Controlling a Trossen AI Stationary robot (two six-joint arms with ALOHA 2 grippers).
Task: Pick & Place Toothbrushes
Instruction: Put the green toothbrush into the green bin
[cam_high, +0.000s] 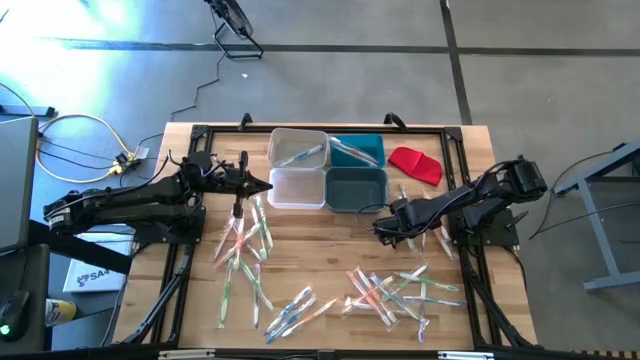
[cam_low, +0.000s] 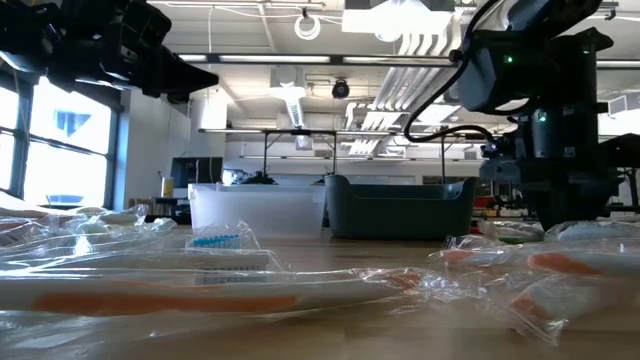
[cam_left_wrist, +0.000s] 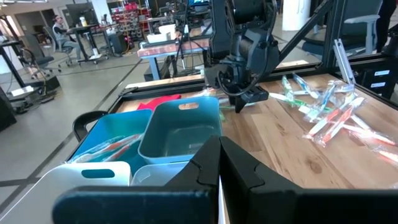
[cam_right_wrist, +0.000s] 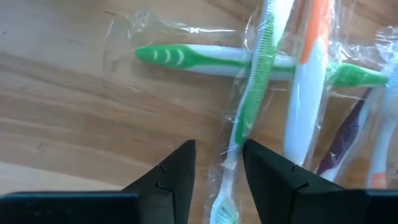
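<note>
Green toothbrush (cam_right_wrist: 249, 106) in slippery wrap, just beside the dark bin (cam_high: 356, 188) — right gripper (cam_right_wrist: 217, 163) parted astride its stiff handle, probably untouched; left gripper (cam_left_wrist: 217, 163) clenched.

The table (cam_high: 330, 228) is pale wood with visible grain, framed in black. Four bins sit on it: a clear bin (cam_high: 298, 147), a bright blue bin (cam_high: 357, 151), a white translucent bin (cam_high: 297, 188) and a dark teal bin (cam_high: 357, 189). A red cloth (cam_high: 415, 165) lies beside them. The toothbrushes (cam_high: 395, 292) are whitish in clear wrappers, with green, blue, orange and pink accents; one green toothbrush (cam_right_wrist: 186, 57) bears white stripes. Both arms are black.
</note>
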